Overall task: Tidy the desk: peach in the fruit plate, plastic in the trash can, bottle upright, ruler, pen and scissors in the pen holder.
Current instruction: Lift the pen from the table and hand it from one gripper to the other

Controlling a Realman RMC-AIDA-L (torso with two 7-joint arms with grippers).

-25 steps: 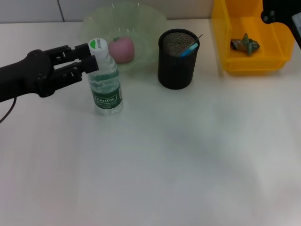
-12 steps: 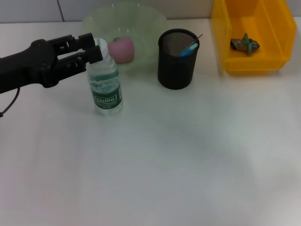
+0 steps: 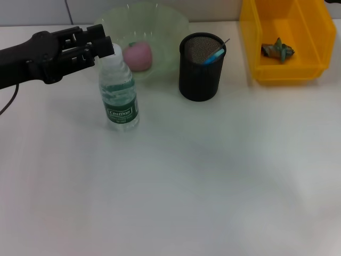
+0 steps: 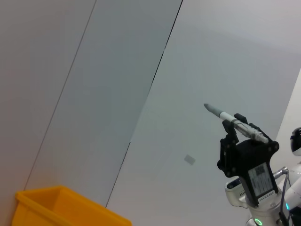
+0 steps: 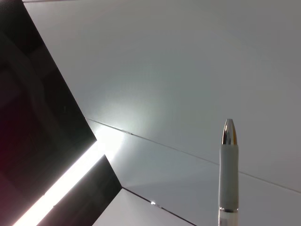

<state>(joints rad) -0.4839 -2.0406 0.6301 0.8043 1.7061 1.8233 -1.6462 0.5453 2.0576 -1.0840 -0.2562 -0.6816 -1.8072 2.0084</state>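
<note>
The clear water bottle (image 3: pixel 119 96) with a green label stands upright on the white desk. My left gripper (image 3: pixel 100 41) is open, hovering at the bottle's cap and partly hiding it. The peach (image 3: pixel 138 56) lies in the green fruit plate (image 3: pixel 165 24). The black mesh pen holder (image 3: pixel 200 74) holds a blue item (image 3: pixel 216 55). The crumpled plastic (image 3: pixel 277 49) lies in the yellow trash bin (image 3: pixel 250 32). My right gripper (image 4: pixel 235 126) is out of the head view; the left wrist view shows it raised and shut on a white pen (image 5: pixel 229 174).
The yellow bin's rim (image 4: pixel 61 207) also shows in the left wrist view, below a grey panelled wall. The desk (image 3: pixel 213 176) in front of the bottle and pen holder is bare white surface.
My left gripper has drawn up and back from beside the bottle's cap; the bottle stayed upright. The right arm has left the top right corner of the head view.
</note>
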